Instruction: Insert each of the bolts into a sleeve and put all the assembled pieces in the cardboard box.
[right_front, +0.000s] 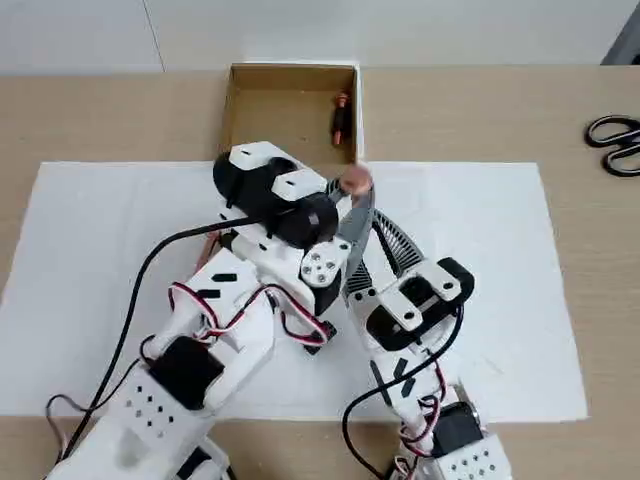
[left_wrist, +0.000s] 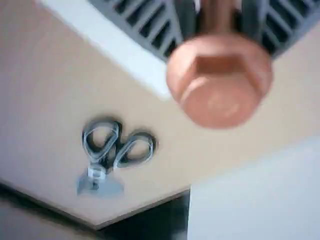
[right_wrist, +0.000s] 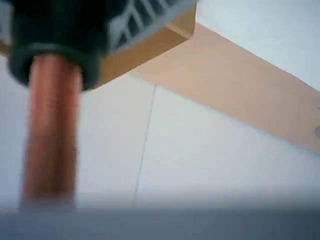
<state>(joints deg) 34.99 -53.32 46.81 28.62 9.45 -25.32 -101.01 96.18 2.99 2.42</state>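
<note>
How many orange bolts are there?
2. One bolt lies inside the cardboard box; another bolt is held up just in front of the box. More may hide under the arms.

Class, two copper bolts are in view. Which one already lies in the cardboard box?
The bolt in the dark sleeve, by the box wall. The other bolt is outside, held in the air by the left pincer.

Your cardboard box (right_front: 280, 120) sits open at the surface's 12 o'clock. Inside it, one finished piece (right_front: 340, 122), dark with a copper end, lies along the 3 o'clock wall. At the box's 5 o'clock, a copper hex-headed bolt (left_wrist: 217, 80) is raised off the surface, its shaft passing through a dark sleeve (right_wrist: 55, 45).
</note>
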